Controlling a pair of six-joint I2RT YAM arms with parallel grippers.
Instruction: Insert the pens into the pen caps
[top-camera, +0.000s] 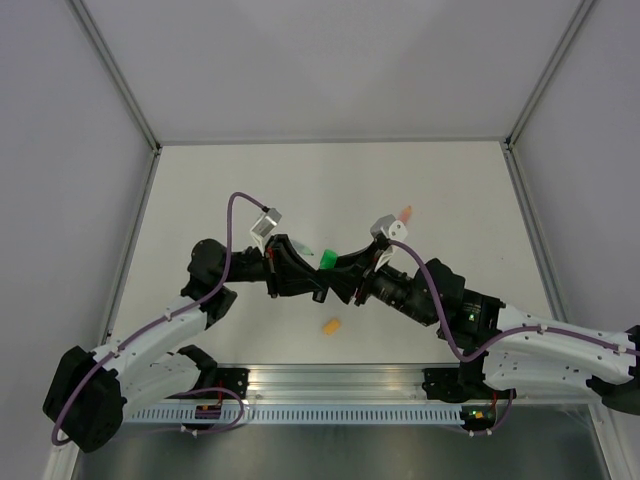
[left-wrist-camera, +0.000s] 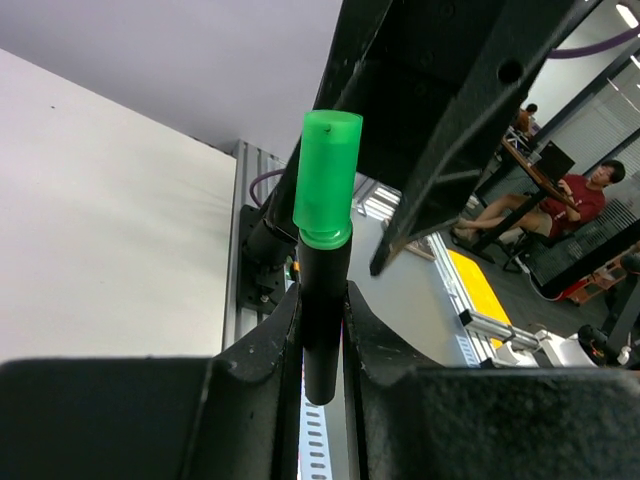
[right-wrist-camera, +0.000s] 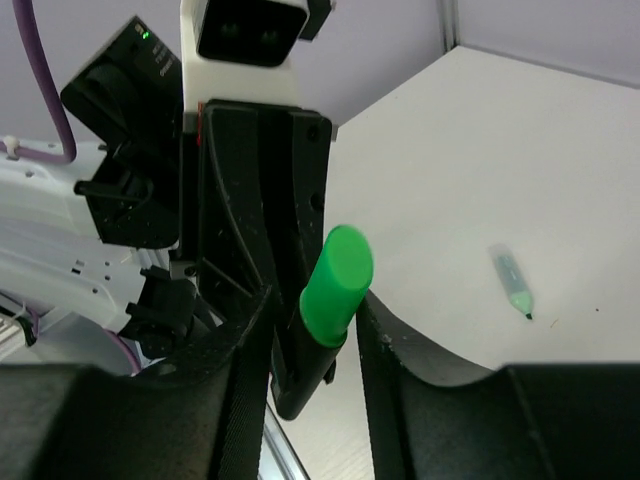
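The left gripper is squeezed shut on the black pen and holds it by its middle, with the bottom end poking out below the fingers. The green cap sits on the top end of the pen, so the tip is hidden inside it. I cannot tell if the cap is pushed all the way down. The right gripper has its fingers apart, one on each side of the cap. A bit of white table shows between the cap and one finger, so it looks like it is not pinching the cap. From above, the two grippers meet over the middle of the table. The green cap shows between them there, and the black pen's lower end pokes out below the fingers. The pale green pen lies flat on the table, well apart from the grippers. In the top view it is partly hidden behind the left gripper. The orange cap lies on the table, nearer the arm bases. The orange-pink pen peeks out just beside the right wrist, and part of it is covered.
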